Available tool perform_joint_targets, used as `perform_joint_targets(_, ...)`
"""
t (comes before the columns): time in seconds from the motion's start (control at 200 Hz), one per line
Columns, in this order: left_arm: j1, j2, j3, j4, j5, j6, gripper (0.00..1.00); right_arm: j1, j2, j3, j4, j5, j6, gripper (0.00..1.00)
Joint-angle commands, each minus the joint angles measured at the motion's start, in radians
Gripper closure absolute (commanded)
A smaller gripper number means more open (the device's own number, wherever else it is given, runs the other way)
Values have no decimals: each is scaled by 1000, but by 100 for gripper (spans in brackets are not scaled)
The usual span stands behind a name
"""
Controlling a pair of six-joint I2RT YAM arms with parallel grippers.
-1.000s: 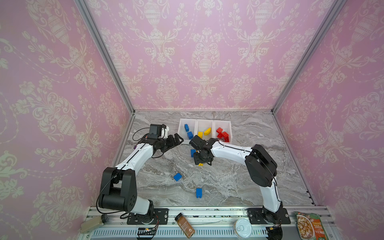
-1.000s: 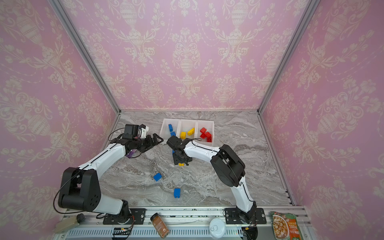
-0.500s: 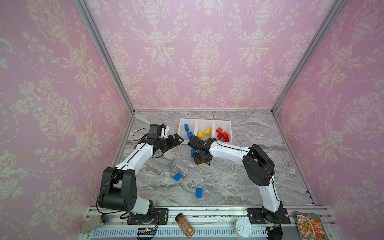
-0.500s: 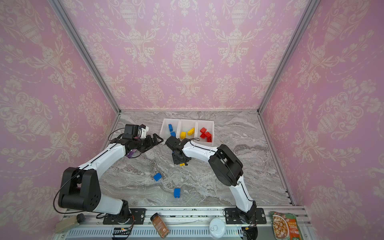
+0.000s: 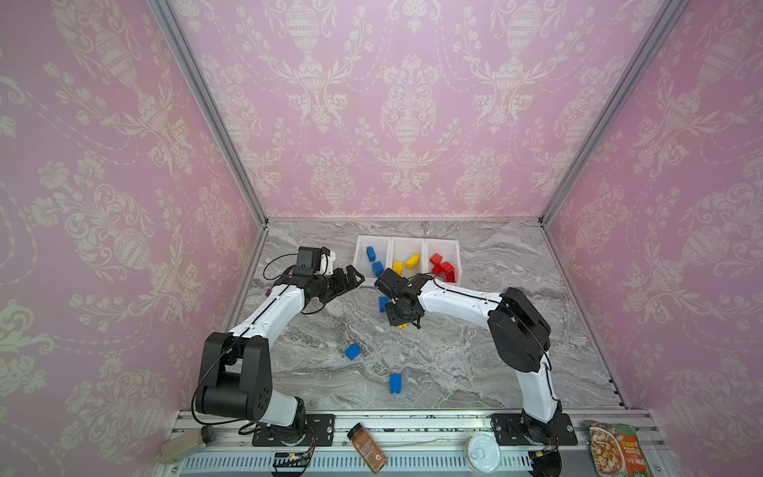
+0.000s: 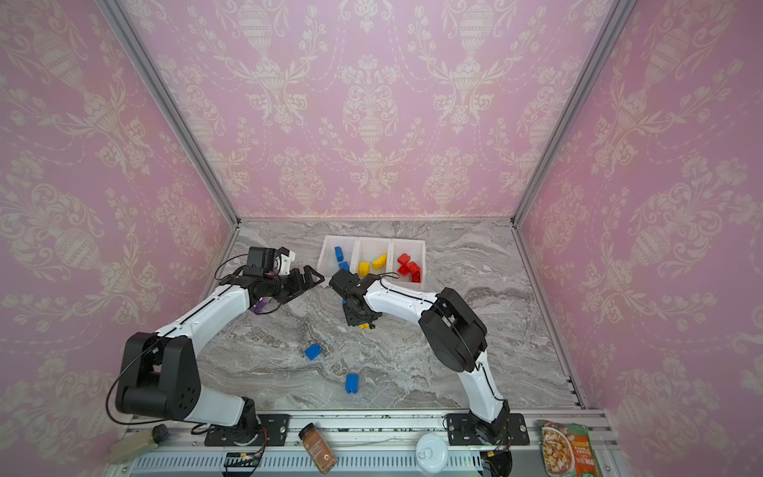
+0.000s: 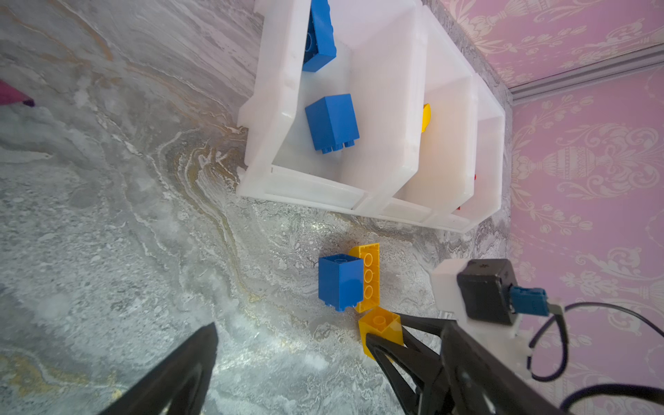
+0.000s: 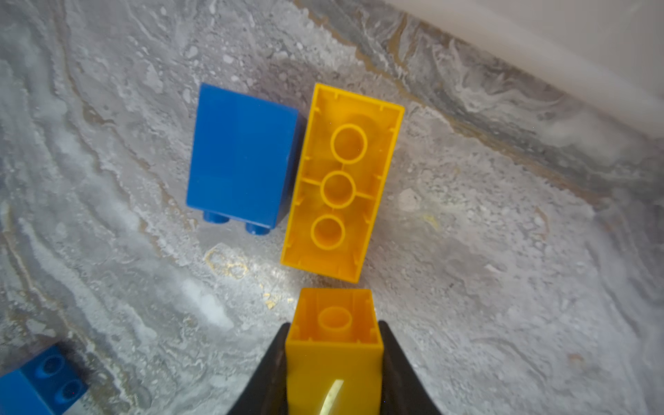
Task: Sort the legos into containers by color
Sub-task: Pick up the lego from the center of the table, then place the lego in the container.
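**In Front of the Bins, a Yellow Brick Is Gripped**

A small yellow brick is clamped between the fingers of the right gripper. The jaws are drawn in narrow against its smooth sides, and its hollow underside is turned toward the wrist camera. It is held low over the table, a short way in front of the bins. Whether it is clear of the surface cannot be told.

Just beyond it a long yellow brick is laid hollow side up, its near end almost touching the held piece. A blue brick is set close along its side.

Sorted blue bricks are seen in the bin nearest the left arm, sorted yellow bricks in the middle bin, and sorted red bricks in the far one. A stray blue brick and a second stray blue brick are left out on the open table. The left gripper is spread wide and empty, hung just beside the blue bin.

Several faults can be foreseen:

- **Snagging:** If the piece is swung sideways before it is raised, the long yellow brick is likely to be caught and dragged, and the blue brick shoved with it.
- **Slipping:** The grip is taken on slick, flat plastic, so the piece could be lost on a sharp move.
- **Wrong bin:** The middle bin is flanked closely by the other two. A release made off-centre could send yellow in among blue or red, or leave the piece bounced off a wall.
- **Collision:** The bins' front wall might be clipped by a low approach, and the idle left gripper might be struck.
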Motion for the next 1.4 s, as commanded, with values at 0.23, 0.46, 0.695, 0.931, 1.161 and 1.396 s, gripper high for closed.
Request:
perform_joint_targets(0.23,6,5,9,-21,-12,25,1,-32,-98,106,-97,90,-104,71)
perform_joint_targets(0.46,6,3,8,-19,-10,24,1,-131,-35,252,-100,103,-181,71)
perform_joint_targets(0.695,7,6,4,-16,-5,21,1,-211,121,466,-113,97,-237,71)
perform_joint_targets(0.931,6,7,4,-18,-5,22,1,-265,289,677,-137,82,-253,70)
perform_joint_targets(1.161,5,9,5,-18,-4,23,1,-292,369,753,-129,61,-234,63)
perform_joint_targets(1.396,5,10,5,-21,-12,26,1,-296,361,731,-114,51,-228,25)
